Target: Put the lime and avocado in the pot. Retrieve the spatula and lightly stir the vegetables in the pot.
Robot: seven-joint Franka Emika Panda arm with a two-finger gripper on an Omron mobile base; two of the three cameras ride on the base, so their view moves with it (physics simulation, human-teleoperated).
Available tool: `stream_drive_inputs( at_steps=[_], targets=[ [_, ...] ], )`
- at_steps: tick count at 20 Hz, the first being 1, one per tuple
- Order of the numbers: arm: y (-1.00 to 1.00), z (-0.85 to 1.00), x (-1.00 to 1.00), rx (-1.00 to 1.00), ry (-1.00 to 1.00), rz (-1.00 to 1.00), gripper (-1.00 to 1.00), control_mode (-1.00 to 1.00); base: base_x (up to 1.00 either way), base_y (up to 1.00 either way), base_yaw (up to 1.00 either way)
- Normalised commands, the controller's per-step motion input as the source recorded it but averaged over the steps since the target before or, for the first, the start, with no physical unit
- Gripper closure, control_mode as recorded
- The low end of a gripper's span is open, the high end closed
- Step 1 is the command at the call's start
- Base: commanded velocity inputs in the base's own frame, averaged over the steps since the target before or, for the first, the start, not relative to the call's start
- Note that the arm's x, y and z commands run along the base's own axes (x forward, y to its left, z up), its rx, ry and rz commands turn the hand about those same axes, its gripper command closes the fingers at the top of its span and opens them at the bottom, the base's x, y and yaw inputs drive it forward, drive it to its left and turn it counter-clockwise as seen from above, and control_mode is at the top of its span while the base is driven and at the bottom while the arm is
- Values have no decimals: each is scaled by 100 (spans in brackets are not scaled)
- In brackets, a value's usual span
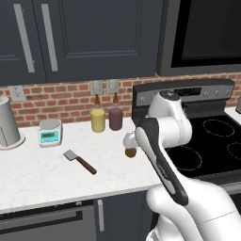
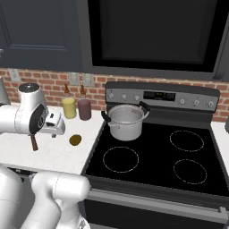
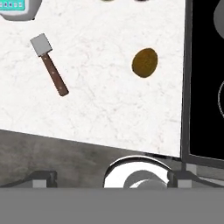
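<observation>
Tool (image 3: 112,177) hung above the tabletop (image 3: 100,109) with its jaws fully apart, holding nothing. Avocado (image 3: 145,62) lay on the tabletop close to the stove edge (image 3: 187,87), well apart from the spatula (image 3: 49,64), which lay flat with its grey blade toward the scale (image 1: 50,132). Pot (image 2: 125,120) sat on the stove's rear-left burner, handles out to the sides. Yellow bottle (image 1: 98,118) and dark red bottle (image 1: 115,116) stood against the brick wall.
</observation>
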Motion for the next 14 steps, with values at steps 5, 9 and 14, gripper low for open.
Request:
stream_drive_inputs(
  at_steps=[5,9,14],
  targets=[
    [0,-17,33,-1,1,-1,-100,-100,0,0,0],
    [-3,-4,42,0,2,-2,-100,-100,0,0,0],
    [-8,-4,35,0,0,-3,-100,-100,0,0,0]
  ],
)
